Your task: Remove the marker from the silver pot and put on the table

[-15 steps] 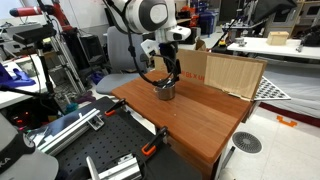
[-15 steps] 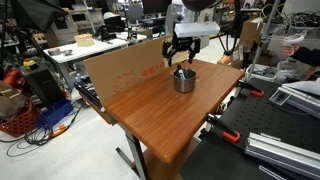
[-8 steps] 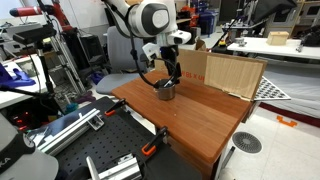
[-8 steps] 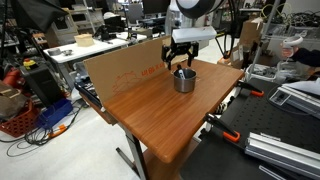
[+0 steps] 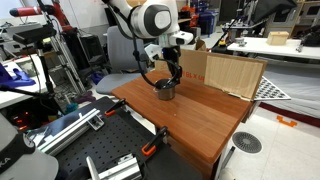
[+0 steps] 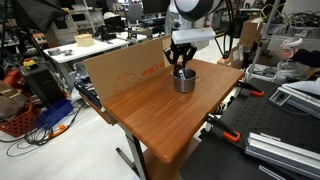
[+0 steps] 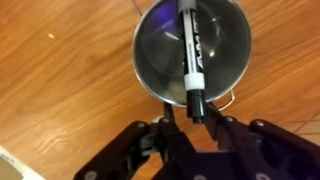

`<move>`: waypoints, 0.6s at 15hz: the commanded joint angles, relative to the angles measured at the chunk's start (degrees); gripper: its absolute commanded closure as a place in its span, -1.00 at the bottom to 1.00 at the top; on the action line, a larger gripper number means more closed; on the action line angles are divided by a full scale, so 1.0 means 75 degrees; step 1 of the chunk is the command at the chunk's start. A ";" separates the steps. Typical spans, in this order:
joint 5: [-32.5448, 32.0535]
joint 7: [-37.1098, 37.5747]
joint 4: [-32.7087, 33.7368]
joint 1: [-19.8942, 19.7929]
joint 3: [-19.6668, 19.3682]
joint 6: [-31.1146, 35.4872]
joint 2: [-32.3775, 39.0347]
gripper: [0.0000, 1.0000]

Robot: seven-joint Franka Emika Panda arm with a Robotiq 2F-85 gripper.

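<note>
Wrist view: the gripper (image 7: pixel 197 122) hangs over the silver pot (image 7: pixel 150 55), on the smooth reddish-brown wooden table (image 7: pixel 60 80). The marker (image 7: pixel 189 50), a slim black stick with a whitish band, leans inside the shiny round pot. The dark jaws stand parted beside its near end, seemingly not yet pinching. This looks like the grasping step; next, close and lift straight.

Wrist view: thin black stick-shaped marker (image 7: pixel 190 50) runs out of frame at 12 o'clock, and so does the rim of the small round shiny silver metal pot (image 7: pixel 148 62). Dark Robotiq gripper (image 7: pixel 196 118) is cut off at 6 o'clock and blurred, so pad contact with the marker is unclear. In exterior view 1 the gripper hides the inside of the pot (image 5: pixel 166 92) (image 6: pixel 185 83), but in exterior view 2 the marker can be made out in it.
</note>
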 commanded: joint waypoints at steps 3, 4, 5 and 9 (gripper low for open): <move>-0.0173 0.0216 0.0162 0.0227 -0.0215 -0.0028 0.0171 0.97; -0.0167 0.0215 0.0157 0.0227 -0.0215 -0.0032 0.0167 0.91; -0.0164 0.0212 0.0160 0.0227 -0.0215 -0.0025 0.0166 0.91; -0.0154 0.0263 0.0112 0.0256 -0.0238 -0.0061 0.0084 0.91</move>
